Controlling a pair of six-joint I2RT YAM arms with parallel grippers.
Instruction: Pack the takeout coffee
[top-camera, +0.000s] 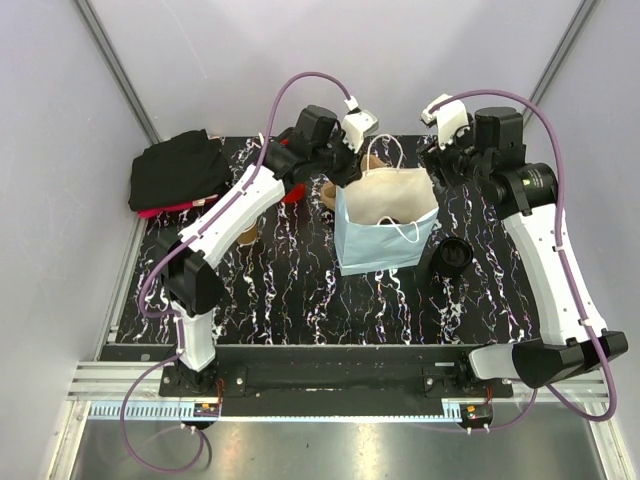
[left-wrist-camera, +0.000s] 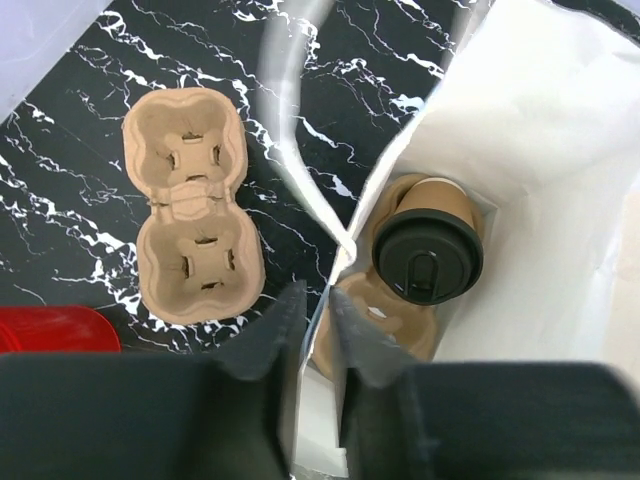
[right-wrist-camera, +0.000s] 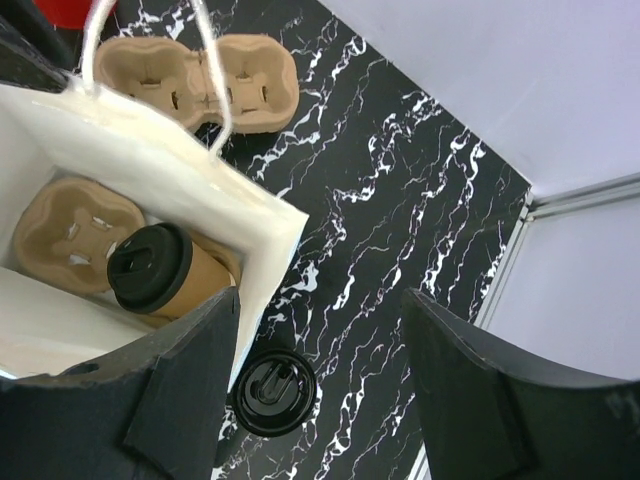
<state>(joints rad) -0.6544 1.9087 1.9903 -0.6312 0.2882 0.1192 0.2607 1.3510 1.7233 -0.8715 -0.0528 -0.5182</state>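
Observation:
A light blue paper bag (top-camera: 378, 245) with a white inside (left-wrist-camera: 540, 130) stands mid-table. In it a tan kraft coffee cup with a black lid (left-wrist-camera: 427, 255) sits in a pulp carrier (left-wrist-camera: 385, 318); it also shows in the right wrist view (right-wrist-camera: 152, 270). My left gripper (left-wrist-camera: 318, 300) is shut on the bag's back left wall (top-camera: 347, 172). My right gripper (right-wrist-camera: 320, 300) is open and empty above the bag's right rim (top-camera: 440, 170). A stack of black lids (right-wrist-camera: 272, 388) stands on the table right of the bag (top-camera: 452, 255). An open tan cup (top-camera: 249, 233) shows partly behind my left arm.
An empty two-cup pulp carrier (left-wrist-camera: 192, 205) lies behind the bag (right-wrist-camera: 195, 70). A red cup (left-wrist-camera: 55, 330) stands near it. A black cloth (top-camera: 180, 170) lies at the back left. Grey walls close in the table's back and sides.

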